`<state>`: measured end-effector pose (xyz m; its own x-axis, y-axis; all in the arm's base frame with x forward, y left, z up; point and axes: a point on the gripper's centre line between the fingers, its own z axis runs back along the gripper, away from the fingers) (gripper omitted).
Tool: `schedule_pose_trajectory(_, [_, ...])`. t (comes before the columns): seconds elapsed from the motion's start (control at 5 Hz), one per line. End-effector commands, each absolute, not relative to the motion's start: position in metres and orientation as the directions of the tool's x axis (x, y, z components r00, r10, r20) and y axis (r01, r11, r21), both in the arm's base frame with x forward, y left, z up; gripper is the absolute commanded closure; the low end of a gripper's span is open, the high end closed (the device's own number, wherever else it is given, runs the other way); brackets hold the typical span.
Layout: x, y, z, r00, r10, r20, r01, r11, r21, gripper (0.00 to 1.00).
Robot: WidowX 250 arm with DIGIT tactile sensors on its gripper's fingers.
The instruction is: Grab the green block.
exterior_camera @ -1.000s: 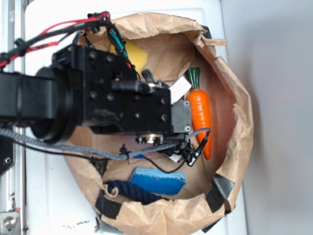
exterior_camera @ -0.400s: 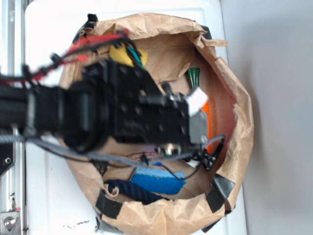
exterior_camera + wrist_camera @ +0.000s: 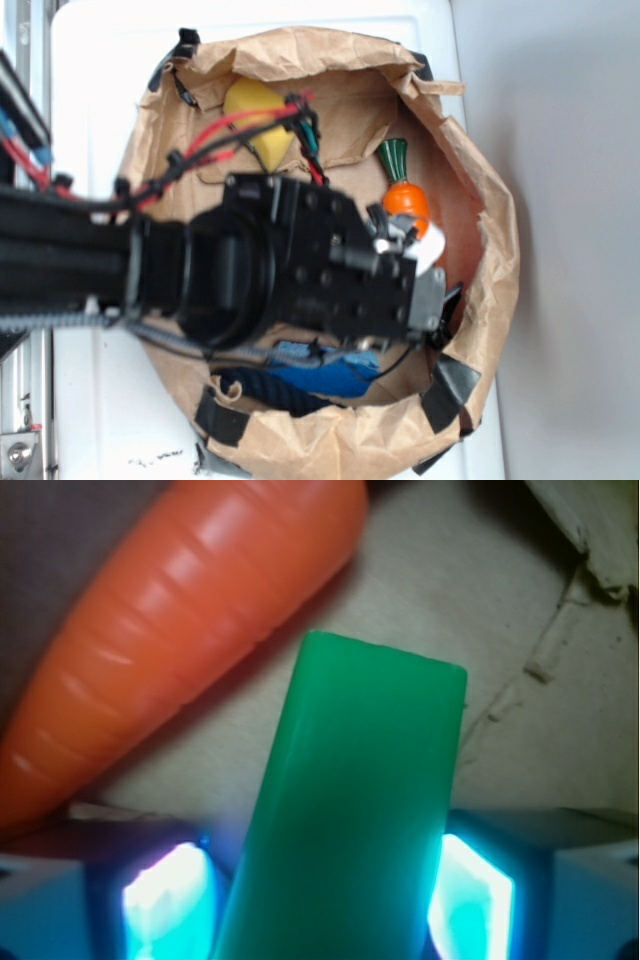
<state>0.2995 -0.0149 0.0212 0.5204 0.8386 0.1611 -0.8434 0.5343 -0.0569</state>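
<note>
Down in the wrist view, the green block (image 3: pixel 350 810) fills the lower centre of the frame, standing between the two glowing fingers (image 3: pixel 165 895) of the gripper (image 3: pixel 320 900), which are closed against its sides and hold it. An orange carrot (image 3: pixel 170 630) lies just beside the block at upper left, on brown paper (image 3: pixel 480 600). From the exterior view, the black arm (image 3: pixel 290 275) covers the middle of the paper bag (image 3: pixel 490 250), hiding the block; the carrot's top shows at upper right, a blue sponge (image 3: pixel 320 378) below, a yellow object (image 3: pixel 255 115) above.

No text, label or number is readable anywhere.
</note>
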Motion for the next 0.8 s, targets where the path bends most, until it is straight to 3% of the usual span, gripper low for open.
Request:
schedule_pose_trajectory(0.0, [0.291,-0.011,0.028,0.506,0.835,0.215,-0.842,0.532,-0.087,1.00])
schedule_pose_trajectory(0.2, [0.278,-0.013,0.052,0.579,0.793,0.188,-0.791,0.603,-0.103,1.00])
schedule_pose_trajectory(0.4, [0.253,-0.011,0.103,0.682,0.710,0.177,-0.716,0.697,-0.040,1.00])
schedule_pose_trajectory(0.6, [0.237,-0.004,0.146,0.714,0.660,0.234,-0.693,0.714,0.100,1.00])
